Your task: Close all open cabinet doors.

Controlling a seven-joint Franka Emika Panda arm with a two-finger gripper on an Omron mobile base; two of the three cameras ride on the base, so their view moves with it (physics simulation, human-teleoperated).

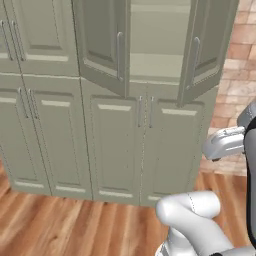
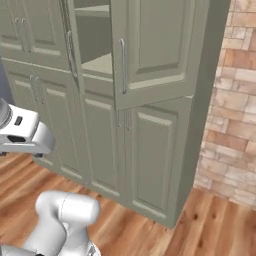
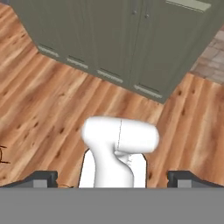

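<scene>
Facing two upper doors (image 1: 102,45) (image 1: 205,47) swung wide off their shelves (image 2: 97,62); my tool (image 3: 113,178) hangs spread open, pointing floorward, nothing gripped.

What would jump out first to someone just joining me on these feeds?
The pair of tall sage grey-green upper cabinet doors swung open: the left open door and the right open door stand apart, baring pale shelves between them. Below them, the lower doors sit shut above the reddish wood plank floor. A brick wall flanks the cabinet's right side.

Open cabinet doors (image 1: 102,47) over bare floor (image 1: 45,225)
</scene>
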